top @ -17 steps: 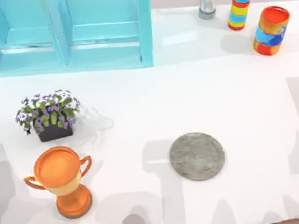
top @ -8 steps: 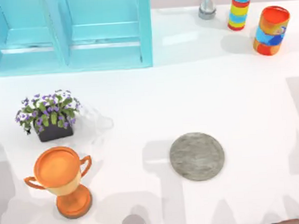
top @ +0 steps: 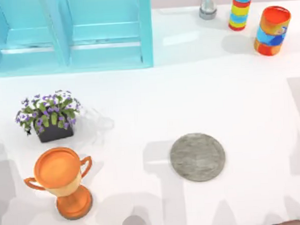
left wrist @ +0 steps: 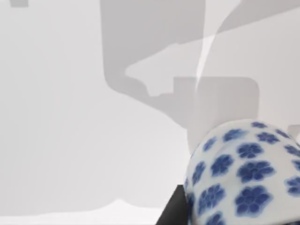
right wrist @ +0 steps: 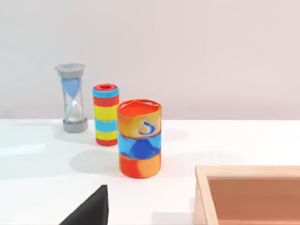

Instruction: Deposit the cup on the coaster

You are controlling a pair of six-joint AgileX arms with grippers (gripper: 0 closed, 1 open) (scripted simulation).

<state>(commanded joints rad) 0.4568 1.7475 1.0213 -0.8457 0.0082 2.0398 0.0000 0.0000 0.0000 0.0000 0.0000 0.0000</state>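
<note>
Top view: cup out of view; mottled grey stone coaster [top: 197,157] well apart, bare. Gripper states: left cannot tell, right empty.

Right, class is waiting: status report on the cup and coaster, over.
Left gripper at the cup. Cannot tell whether it is held in the jaws; it is off the coaster. Trophy stands aside, not between them.

The coaster [top: 197,157], right of centre in the top view, looks like matt, mottled grey stone. The cup [top: 95,124], at the left gripper, is white with blue flowers. The worktop [top: 230,97] is smooth, matt white. The trophy [top: 60,180], lower left, has a smooth orange finish. The can [right wrist: 139,138] is smooth and glossy.
</note>
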